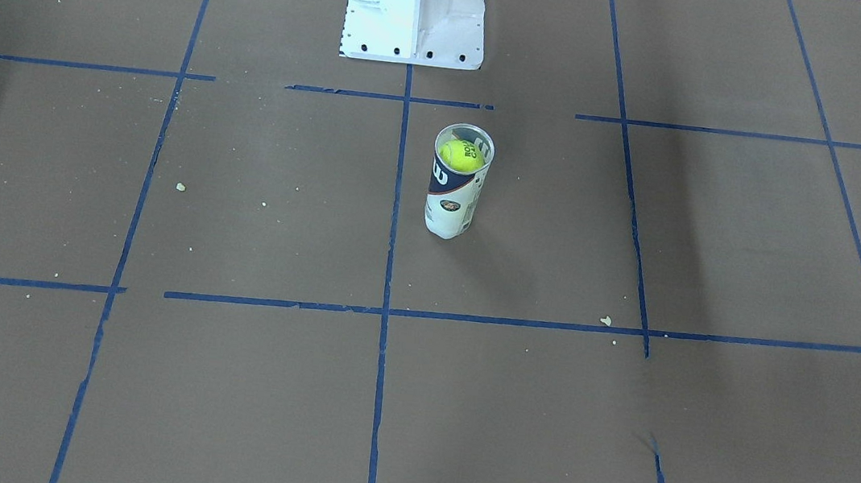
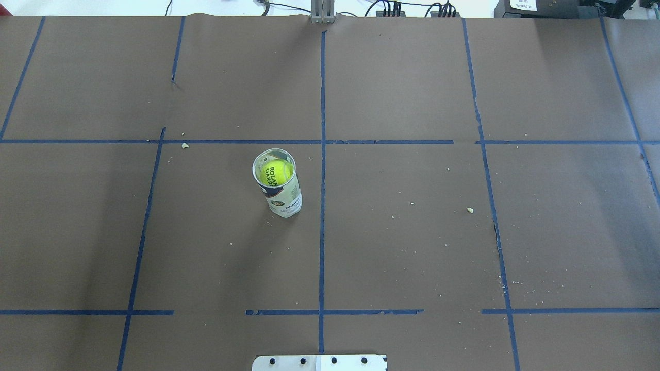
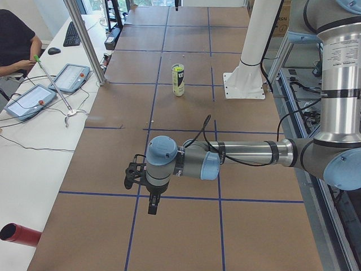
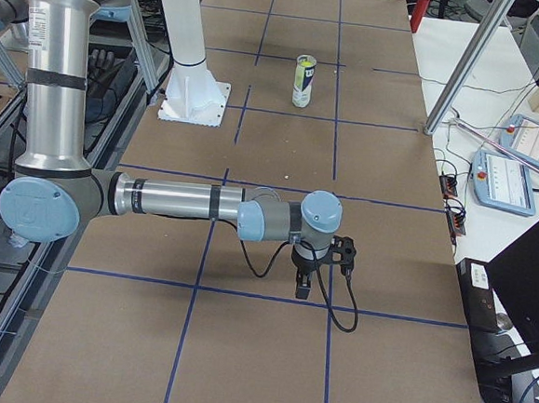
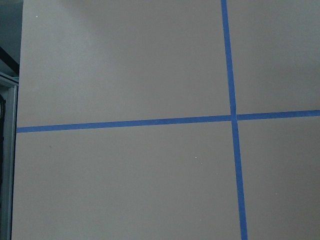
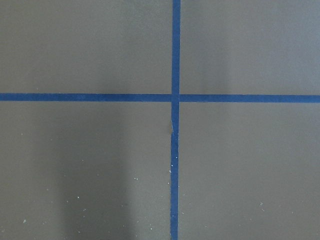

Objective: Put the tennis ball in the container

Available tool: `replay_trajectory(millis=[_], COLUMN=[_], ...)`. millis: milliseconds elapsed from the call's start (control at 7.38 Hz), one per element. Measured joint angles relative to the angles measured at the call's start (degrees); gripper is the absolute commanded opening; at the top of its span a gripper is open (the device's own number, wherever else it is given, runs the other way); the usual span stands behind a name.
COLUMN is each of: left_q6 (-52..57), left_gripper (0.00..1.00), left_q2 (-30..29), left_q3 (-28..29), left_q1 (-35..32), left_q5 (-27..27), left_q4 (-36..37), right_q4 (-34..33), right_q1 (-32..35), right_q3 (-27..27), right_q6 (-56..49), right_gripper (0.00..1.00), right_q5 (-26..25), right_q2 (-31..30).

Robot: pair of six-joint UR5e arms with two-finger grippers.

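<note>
Tennis ball sits inside the container, up near the open rim, dark lettering facing up. The container stands upright on the brown-paper table, just on the robot's left of the centre blue tape line, not touching it. In the front-facing view it is out in front of the white robot base, well apart from it. Nothing touches the ball or tube. Both arms are far from the tube, out at opposite table ends, forearms level over the paper. Left gripper points down above a tape line, right gripper likewise. Each shows only in a side view, so cannot tell how far either pincer is open. No object is seen in either. Both wrist cameras show bare paper and a tape crossing. A seated person is at the side desk.
</note>
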Motion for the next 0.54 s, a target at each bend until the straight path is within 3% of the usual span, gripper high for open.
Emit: replay_trajectory(millis=[542], left_q6=[0.56], left_gripper=[1.00], left_q2=[0.09], left_q3=[-0.36], left_q1=[2.68], left_q5=[-1.34], left_q4=[7.64], right_q4=[0.00], right_q1=[0.00], right_q3=[0.00], right_q6=[0.00], right_gripper=[1.00], right_q5=[0.00], right_q2=[0.00])
